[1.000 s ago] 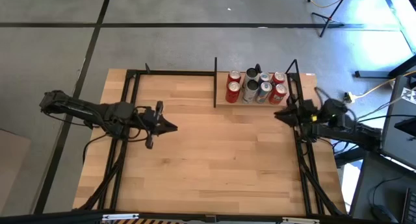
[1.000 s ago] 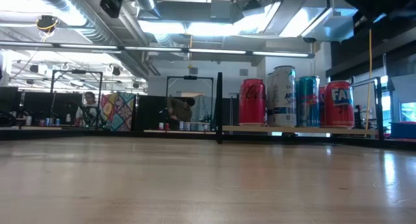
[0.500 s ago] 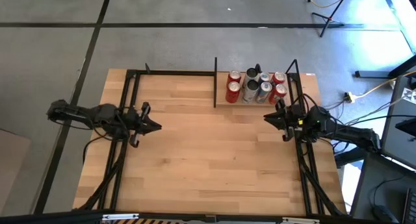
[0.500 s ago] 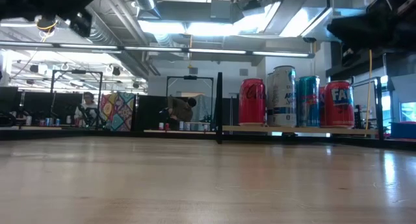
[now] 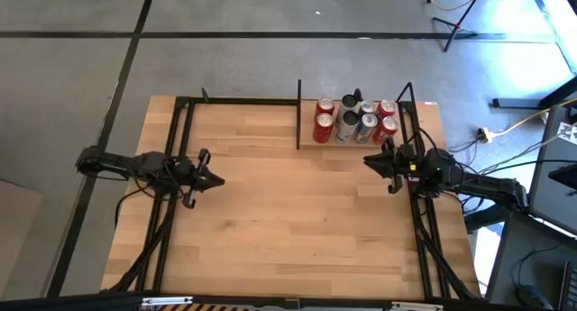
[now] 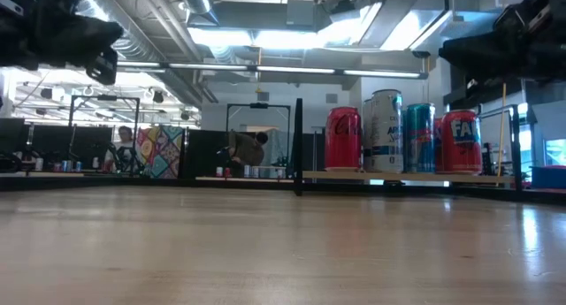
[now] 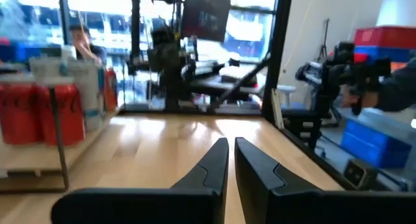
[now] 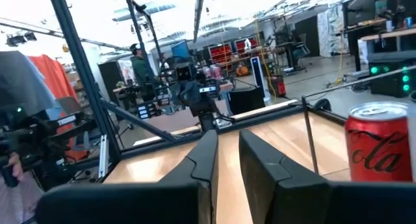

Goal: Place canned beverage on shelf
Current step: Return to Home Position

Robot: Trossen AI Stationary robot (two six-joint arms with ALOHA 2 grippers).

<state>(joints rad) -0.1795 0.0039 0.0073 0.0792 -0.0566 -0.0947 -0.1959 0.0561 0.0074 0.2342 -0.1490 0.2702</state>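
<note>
The shelf (image 5: 356, 141), a small light-wood board in black rods, stands at the table's far right. Several cans stand upright on it: red ones (image 5: 323, 126) and silver ones (image 5: 347, 123). They also show in the low view (image 6: 343, 139). My left gripper (image 5: 216, 179) hovers shut and empty over the table's left part, pointing right. My right gripper (image 5: 368, 160) hovers slightly open and empty just in front of the shelf, pointing left. The left wrist view shows the red cans (image 7: 39, 113) far off. The right wrist view shows one red can (image 8: 380, 143) close by.
Black frame rods run along the table's left (image 5: 176, 149), far and right (image 5: 416, 194) sides. A black post (image 5: 298, 113) marks the shelf's left end. Bare wood (image 5: 297, 212) lies between the arms. People and equipment show in the room beyond.
My left gripper has drawn back toward the table's left edge and come lower. My right gripper has gone from the right edge toward the table's middle, in front of the shelf, and also come lower. The cans have stayed in place.
</note>
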